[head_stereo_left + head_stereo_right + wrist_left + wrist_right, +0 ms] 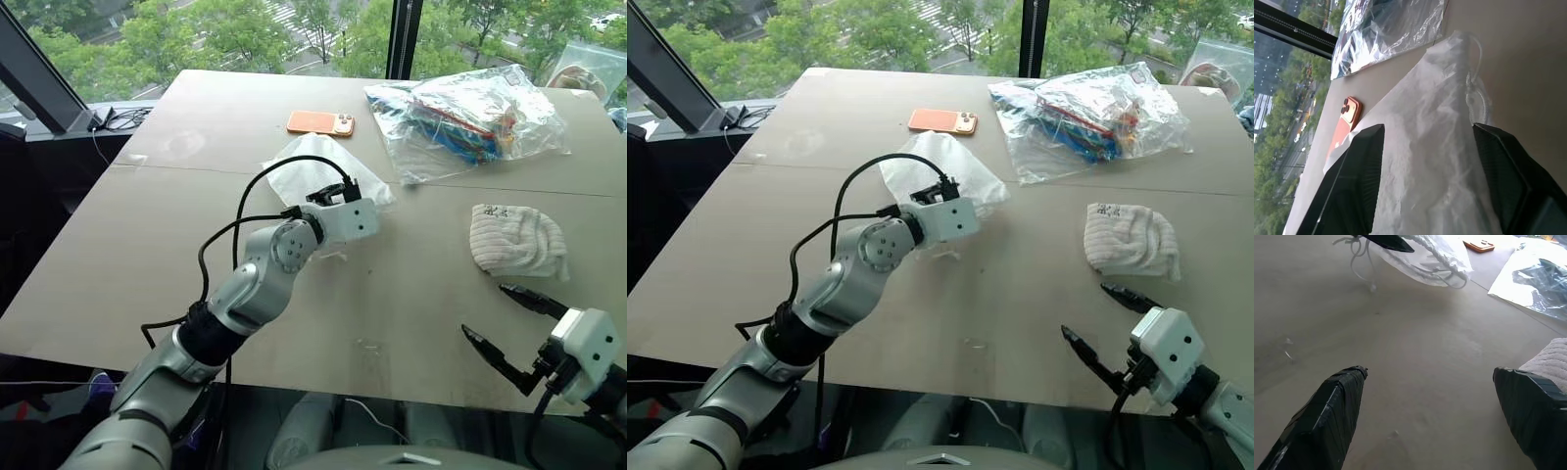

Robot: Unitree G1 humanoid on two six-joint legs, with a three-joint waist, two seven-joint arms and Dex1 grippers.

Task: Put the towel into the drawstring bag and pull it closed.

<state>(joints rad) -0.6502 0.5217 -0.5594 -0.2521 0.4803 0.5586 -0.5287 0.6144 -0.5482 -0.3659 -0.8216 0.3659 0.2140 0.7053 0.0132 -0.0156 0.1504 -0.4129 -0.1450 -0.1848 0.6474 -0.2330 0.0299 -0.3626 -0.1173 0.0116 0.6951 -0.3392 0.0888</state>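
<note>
Right hand (514,323) is nearest, low at the near right edge of the tabletop (147,264), fingers spread wide, holding nothing; the towel (516,239) lies just beyond it, untouched. Left hand (1425,161) reaches mid-table with its two fingers standing either side of the drawstring bag (323,168), part-open. Cannot tell if they pinch the fabric yet. Bag lies flat, cords (1359,254) trailing off its near edge.

Step in hand, as judged: left hand gripping the bag. To do it well, catch one layer near the mouth, not the whole pouch, so the opening can be lifted and held apart for the towel. Keep clear of the cords; thin fabric will slip, so close fully before lifting.

Count: one towel, one drawstring bag, one orange phone (320,122) far centre, two clear plastic bags (470,117) far right, two hands.
</note>
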